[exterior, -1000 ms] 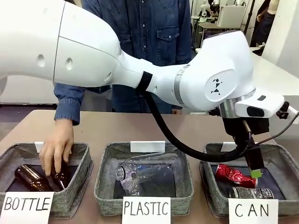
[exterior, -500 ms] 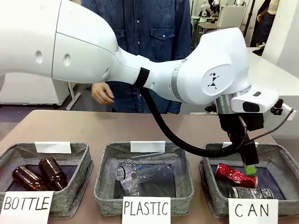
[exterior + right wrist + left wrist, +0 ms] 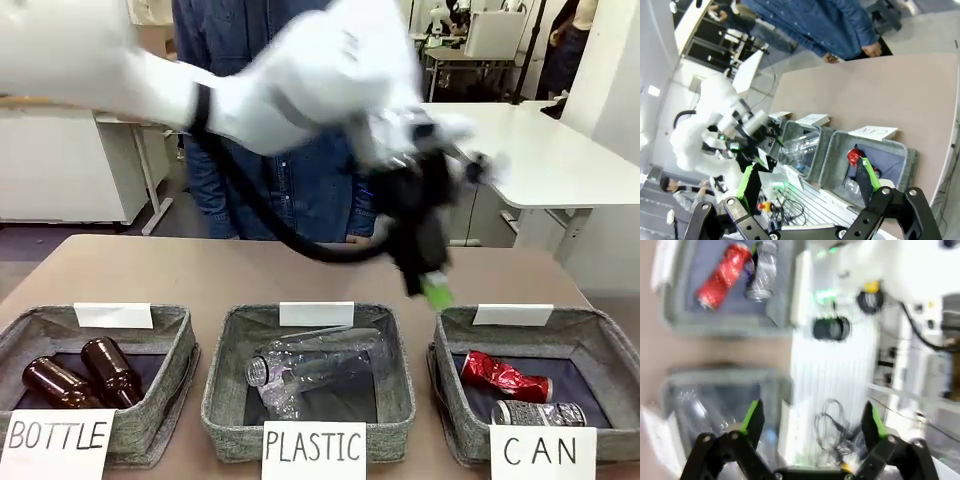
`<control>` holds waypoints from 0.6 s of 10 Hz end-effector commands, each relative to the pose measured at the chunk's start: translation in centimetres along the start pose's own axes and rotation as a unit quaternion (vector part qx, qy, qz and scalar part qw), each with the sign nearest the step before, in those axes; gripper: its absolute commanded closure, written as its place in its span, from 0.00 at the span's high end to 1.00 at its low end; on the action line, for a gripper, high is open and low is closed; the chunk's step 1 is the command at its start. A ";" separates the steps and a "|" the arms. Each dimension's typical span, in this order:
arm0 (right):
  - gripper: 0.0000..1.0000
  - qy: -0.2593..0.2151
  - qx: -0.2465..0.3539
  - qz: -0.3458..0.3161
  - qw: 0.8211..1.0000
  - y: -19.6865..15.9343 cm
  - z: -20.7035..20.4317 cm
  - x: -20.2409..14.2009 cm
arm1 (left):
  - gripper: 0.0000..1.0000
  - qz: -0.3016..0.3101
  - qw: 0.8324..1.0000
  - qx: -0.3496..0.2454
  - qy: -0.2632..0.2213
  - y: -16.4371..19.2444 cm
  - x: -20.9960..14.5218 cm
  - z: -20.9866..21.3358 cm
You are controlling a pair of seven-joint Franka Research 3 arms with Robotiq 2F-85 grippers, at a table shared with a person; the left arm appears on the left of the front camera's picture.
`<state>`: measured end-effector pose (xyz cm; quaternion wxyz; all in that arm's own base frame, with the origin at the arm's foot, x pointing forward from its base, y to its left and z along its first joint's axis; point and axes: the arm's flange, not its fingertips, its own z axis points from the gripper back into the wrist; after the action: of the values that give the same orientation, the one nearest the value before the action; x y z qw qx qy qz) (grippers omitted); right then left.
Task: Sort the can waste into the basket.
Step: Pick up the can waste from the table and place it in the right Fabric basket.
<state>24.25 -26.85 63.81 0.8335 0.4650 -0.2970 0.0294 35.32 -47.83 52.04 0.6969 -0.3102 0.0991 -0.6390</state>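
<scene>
Red can (image 3: pixel 503 376) and dark can (image 3: pixel 538 412) are lodged in the basket (image 3: pixel 447 345) signed CAN; left gripper (image 3: pixel 432 289) and right gripper (image 3: pixel 807 182), jaws wide and empty, are best withdrawn clear of its rim.

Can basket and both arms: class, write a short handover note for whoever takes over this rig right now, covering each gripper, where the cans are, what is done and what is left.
Left gripper: open, nothing between its fingers, raised above the table between the PLASTIC basket and the CAN basket.
Right gripper: open, empty, held high, looking down across the table.
Cans: the crushed red can and the dark printed can both lie inside the CAN basket.
Done: the can waste is sorted.
Left: no can lies loose on the table; likely just park the arms.
</scene>
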 end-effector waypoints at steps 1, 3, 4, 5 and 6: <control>1.00 0.000 0.002 0.004 1.000 0.2 0.1 -0.1 | 1.00 0.073 0.995 -0.026 -0.063 -0.7 -11.7 5.1; 1.00 0.000 0.000 0.000 1.000 0.0 0.0 0.0 | 1.00 0.164 0.968 -0.076 -0.175 -1.0 -23.3 9.9; 1.00 -0.001 0.021 0.037 0.999 2.4 1.3 0.6 | 1.00 0.226 0.936 -0.111 -0.246 -0.7 -28.8 11.7; 1.00 0.041 0.074 0.073 0.994 5.0 -1.9 1.4 | 1.00 0.286 0.890 -0.123 -0.334 -0.5 -34.2 13.2; 1.00 0.089 0.111 0.090 0.986 6.7 -7.3 2.2 | 1.00 0.341 0.816 -0.138 -0.446 -0.2 -39.9 14.2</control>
<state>24.87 -21.95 67.07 0.8123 0.4962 -0.2822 0.1195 36.56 -7.67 53.59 0.7992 -0.5294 0.0451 -0.2810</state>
